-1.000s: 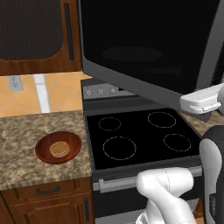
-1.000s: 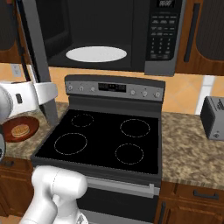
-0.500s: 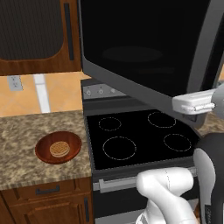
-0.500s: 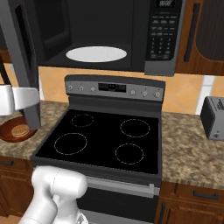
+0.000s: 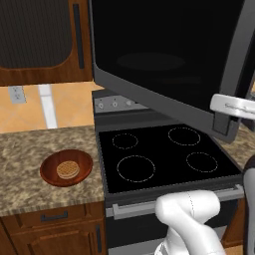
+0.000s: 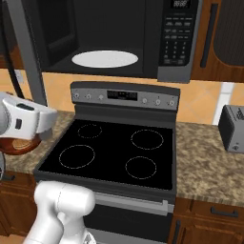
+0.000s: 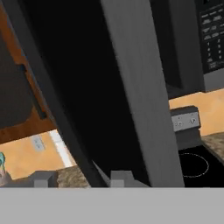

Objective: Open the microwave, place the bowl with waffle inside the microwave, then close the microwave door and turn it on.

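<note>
Microwave door (image 5: 164,55): I saw it swung wide open, its black glass facing my left base camera and its grey edge close in front of my hand camera (image 7: 140,87).
Microwave (image 6: 119,38): the cavity stood open above the stove (image 6: 114,152), with the white turntable (image 6: 105,59) bare inside and the button panel (image 6: 177,40) at right.
Gripper (image 7: 81,178): I had the two finger tips spread apart at the lower edge of the door, nothing between them; I could not tell if either touched the door.
Bowl (image 5: 66,167): it sat on the granite counter (image 5: 30,164) left of the stove.
Waffle (image 5: 67,169): it lay flat in the middle of the bowl.
Toaster (image 6: 232,127): on the counter right of the stove.
</note>
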Tool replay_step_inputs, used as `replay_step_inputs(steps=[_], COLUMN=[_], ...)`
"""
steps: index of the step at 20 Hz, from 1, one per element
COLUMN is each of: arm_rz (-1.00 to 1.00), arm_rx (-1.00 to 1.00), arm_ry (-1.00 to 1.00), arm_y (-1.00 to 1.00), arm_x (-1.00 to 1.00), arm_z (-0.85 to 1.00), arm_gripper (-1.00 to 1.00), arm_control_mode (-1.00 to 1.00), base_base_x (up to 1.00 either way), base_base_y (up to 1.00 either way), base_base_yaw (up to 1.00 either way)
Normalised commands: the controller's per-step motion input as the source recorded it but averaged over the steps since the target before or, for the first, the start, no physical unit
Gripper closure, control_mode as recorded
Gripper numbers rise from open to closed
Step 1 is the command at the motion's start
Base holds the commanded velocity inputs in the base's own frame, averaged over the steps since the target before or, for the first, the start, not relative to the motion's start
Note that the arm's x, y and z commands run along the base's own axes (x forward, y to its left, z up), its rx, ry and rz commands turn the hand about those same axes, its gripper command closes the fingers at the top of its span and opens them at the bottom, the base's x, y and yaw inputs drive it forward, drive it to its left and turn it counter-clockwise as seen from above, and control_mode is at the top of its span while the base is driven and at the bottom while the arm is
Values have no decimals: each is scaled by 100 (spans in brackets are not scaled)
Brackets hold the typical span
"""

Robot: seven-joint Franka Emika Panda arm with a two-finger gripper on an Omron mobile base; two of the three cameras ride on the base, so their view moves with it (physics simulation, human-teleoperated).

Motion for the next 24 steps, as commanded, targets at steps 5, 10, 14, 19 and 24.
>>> replay_step_inputs(steps=[5,10,14,19,24], arm_rz=[-1,-1,-1,-14,-15], arm_rx=[37,29,41,33,13], arm_ry=[-12,-33,-15,1,33], arm_y=[-97,-98,-100,-100,-90], arm_x=[-100,-100,-100,-100,-10], arm_z=[27,16,59,30,-35], arm_gripper=[-100,-100,-100,-100,-100], arm_control_mode=[-100,-100,-100,-100,-100], base_base_x=[0,0,0,0,0], base_base_y=[0,0,0,0,0], base_base_yaw=[0,0,0,0,0])
